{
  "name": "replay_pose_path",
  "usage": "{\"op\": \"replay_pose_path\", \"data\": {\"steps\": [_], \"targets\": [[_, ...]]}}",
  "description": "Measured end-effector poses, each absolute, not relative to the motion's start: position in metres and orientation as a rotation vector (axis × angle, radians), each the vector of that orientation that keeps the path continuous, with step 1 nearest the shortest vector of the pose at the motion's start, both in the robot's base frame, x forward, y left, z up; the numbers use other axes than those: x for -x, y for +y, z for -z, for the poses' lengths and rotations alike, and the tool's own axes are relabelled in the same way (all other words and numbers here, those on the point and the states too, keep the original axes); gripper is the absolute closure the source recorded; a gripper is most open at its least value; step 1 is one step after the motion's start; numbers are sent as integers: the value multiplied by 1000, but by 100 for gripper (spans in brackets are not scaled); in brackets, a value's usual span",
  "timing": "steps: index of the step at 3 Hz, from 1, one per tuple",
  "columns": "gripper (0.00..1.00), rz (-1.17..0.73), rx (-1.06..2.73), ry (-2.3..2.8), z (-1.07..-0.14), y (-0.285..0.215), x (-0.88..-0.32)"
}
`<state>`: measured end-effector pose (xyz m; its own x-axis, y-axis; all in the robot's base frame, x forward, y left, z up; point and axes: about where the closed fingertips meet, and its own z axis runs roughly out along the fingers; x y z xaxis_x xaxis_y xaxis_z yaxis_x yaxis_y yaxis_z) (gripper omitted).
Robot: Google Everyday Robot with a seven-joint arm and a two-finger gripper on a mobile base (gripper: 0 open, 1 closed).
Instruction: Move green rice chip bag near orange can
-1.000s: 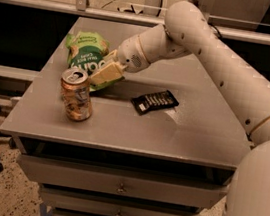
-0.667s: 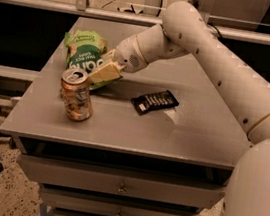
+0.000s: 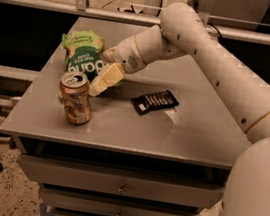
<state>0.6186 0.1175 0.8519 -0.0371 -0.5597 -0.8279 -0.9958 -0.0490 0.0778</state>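
The green rice chip bag [image 3: 82,54] is a crinkly light-green pouch with a dark green patch, at the table's left rear. It is tilted up, just behind the orange can [image 3: 76,98], which stands upright near the left front of the table. My gripper [image 3: 104,79] reaches in from the right on the white arm [image 3: 209,50]. It is open at the bag's lower right edge, right beside the can's top. The bag's lower part is hidden behind the can and the gripper.
A small black flat wrapper [image 3: 154,102] lies at the middle of the grey table [image 3: 136,130]. Drawers sit below the table's front edge. A rail and dark gap run behind the table; chair legs show on the floor at the left.
My gripper has opened, and the bag has barely shifted. The can has shifted slightly toward the front; the black wrapper has not moved.
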Motion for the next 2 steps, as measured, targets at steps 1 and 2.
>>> {"op": "replay_pose_path", "data": {"steps": [1, 2], "targets": [[0, -967, 1662, 1650, -852, 118, -619], [0, -886, 1616, 1686, -862, 91, -616]]}}
